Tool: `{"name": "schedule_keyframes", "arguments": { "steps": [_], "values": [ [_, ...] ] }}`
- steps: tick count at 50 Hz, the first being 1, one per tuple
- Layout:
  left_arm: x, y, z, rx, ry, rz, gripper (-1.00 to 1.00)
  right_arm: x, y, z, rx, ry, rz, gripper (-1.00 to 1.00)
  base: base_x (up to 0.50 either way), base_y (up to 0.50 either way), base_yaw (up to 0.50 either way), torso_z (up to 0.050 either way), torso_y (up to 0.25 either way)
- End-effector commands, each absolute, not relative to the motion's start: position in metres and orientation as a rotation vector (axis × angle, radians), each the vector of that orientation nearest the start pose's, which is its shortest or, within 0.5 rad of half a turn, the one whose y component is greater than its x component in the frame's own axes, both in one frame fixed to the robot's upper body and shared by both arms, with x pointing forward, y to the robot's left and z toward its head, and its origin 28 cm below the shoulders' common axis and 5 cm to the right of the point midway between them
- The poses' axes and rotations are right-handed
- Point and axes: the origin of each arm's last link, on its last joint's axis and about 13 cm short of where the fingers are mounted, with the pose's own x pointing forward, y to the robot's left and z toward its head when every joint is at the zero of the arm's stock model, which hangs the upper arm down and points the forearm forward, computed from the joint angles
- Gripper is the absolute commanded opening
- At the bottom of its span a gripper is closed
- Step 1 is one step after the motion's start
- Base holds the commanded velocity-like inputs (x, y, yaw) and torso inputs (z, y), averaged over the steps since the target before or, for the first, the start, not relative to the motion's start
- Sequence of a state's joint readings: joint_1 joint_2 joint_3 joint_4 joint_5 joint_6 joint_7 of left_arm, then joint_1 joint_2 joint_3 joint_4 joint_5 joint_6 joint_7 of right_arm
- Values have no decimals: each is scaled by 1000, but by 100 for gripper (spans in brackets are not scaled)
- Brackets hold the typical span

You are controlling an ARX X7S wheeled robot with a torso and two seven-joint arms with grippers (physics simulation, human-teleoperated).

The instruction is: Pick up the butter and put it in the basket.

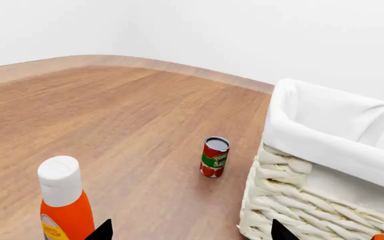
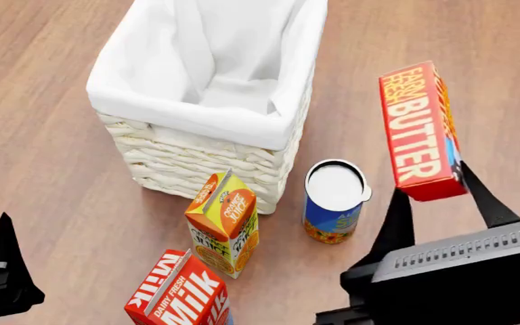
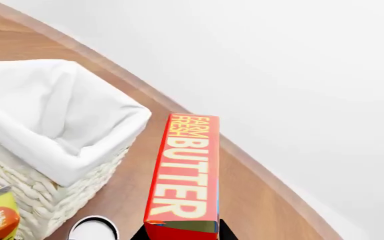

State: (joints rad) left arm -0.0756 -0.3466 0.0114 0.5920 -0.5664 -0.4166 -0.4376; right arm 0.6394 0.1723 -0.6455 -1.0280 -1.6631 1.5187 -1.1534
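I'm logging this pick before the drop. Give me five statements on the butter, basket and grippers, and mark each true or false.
1. The right gripper holds the butter above the table. True.
2. The butter lies inside the basket. False: it is held up to the basket's right, outside it.
3. The juice carton stands in front of the basket, next to a white-lidded can. True.
4. The left gripper is shut on the ketchup bottle. False: its fingertips are apart, with nothing between them.
5. The basket holds the milk carton. False: nothing shows in the basket; the milk stands on the table.
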Motion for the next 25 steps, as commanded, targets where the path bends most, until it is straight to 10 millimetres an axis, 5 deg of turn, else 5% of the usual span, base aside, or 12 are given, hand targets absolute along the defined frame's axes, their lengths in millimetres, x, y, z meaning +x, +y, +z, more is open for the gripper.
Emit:
{"name": "schedule_keyframes", "arguments": {
  "steps": [1, 25],
  "values": [
    [205, 236, 129, -178, -154, 122, 100, 146, -148, 251, -461, -213, -161, -100, 0, 0, 0, 0, 0],
    [204, 237, 130, -178, -156, 124, 100, 173, -179, 281, -389, -147, -223, -100, 0, 0, 0, 0, 1]
  ]
}}
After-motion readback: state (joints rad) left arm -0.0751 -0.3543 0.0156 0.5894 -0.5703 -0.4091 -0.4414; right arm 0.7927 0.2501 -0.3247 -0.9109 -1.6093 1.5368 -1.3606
